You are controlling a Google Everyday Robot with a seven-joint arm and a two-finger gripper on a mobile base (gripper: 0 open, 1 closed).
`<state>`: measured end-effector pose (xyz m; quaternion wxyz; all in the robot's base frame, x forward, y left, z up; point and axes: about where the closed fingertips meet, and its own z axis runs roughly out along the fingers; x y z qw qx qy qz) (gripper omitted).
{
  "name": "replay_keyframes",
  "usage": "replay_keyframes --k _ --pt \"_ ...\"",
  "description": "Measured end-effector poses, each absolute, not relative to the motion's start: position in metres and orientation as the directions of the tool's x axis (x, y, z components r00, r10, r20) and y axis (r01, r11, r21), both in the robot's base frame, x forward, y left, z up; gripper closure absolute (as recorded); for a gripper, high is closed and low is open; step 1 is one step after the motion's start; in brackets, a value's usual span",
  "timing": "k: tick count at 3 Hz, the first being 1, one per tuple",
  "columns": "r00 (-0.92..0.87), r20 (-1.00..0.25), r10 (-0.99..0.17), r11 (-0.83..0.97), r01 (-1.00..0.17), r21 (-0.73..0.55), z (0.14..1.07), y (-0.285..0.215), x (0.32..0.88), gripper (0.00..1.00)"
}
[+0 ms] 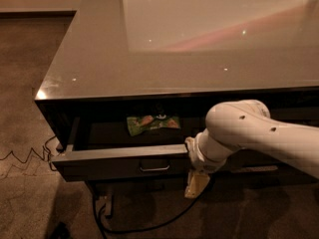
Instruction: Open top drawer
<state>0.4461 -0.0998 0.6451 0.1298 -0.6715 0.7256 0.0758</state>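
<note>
One top drawer (109,159), one green packet (149,123) inside it, one gripper (196,184) below its front.

We see a worktop (99,59) that is smooth and glossy, with light spots mirrored on it. The drawer (109,156) has a dark, matt front, and its handle (154,168) gives a dull metal shine. The packet (149,123) inside looks like crinkled green foil. The arm (249,133) has a smooth white plastic shell. The hand (196,183), pale cream and matt, hangs just below the drawer front, right of the handle. The floor (30,83) is mottled concrete.
</note>
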Motion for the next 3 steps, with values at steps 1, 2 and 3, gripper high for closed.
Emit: replay_keyframes --k 1,2,3 --pt "-0.082 -0.282 -0.956 0.098 -0.994 -0.041 0.635 -0.107 0.432 0.42" --pt "-0.082 -0.282 -0.956 0.098 -0.994 -0.041 0.641 -0.107 0.432 0.65" --pt "-0.104 -0.275 -0.956 0.117 -0.993 -0.034 0.637 -0.114 0.422 0.88"
